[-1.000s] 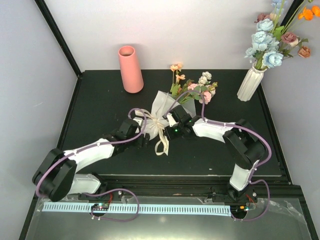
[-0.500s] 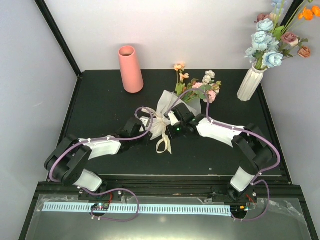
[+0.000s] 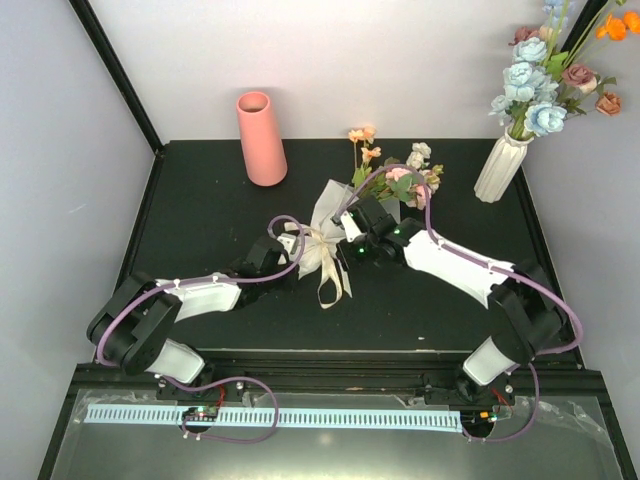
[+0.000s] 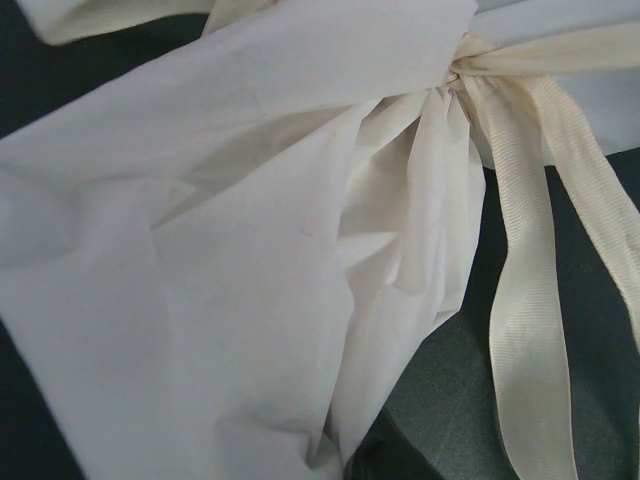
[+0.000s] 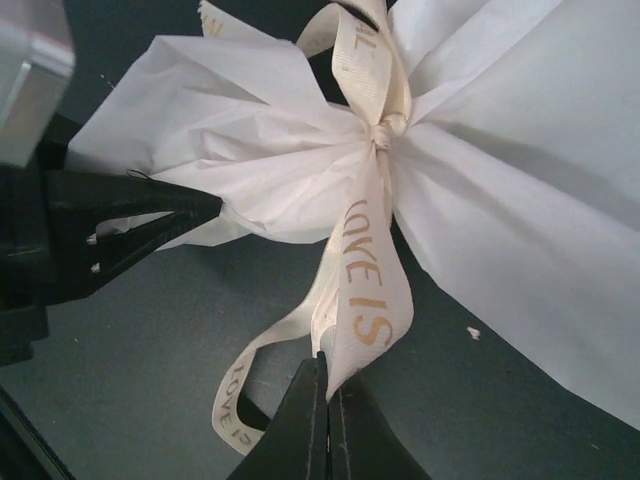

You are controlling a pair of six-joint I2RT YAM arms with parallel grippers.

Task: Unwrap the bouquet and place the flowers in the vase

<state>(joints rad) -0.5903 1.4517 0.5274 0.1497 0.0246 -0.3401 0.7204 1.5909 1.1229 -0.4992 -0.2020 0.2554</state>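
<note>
The bouquet lies mid-table, its cream paper wrap (image 3: 328,212) fanned out and its pink, peach and cream flowers (image 3: 402,176) pointing to the far right. A cream ribbon (image 3: 327,268) printed in gold ties its waist (image 5: 383,128). My right gripper (image 5: 328,378) is shut on a loop of that ribbon (image 5: 368,290). My left gripper (image 3: 297,259) is shut on the paper's bunched stem end, with its fingers (image 5: 190,212) pinching the paper. In the left wrist view, paper (image 4: 220,260) hides those fingers. The salmon-pink vase (image 3: 262,138) stands upright at the far left, apart from both arms.
A white ribbed vase (image 3: 499,166) holding blue, mauve and orange flowers (image 3: 545,75) stands at the far right corner. The black table (image 3: 200,220) ends at a raised frame edge (image 3: 350,352) near the arm bases. Pale walls close it in on three sides.
My left gripper moved right to the stem end and closed on the paper. My right arm, still shut on the ribbon, rose, pulling the ribbon up, and the bouquet shifted slightly up and right.
</note>
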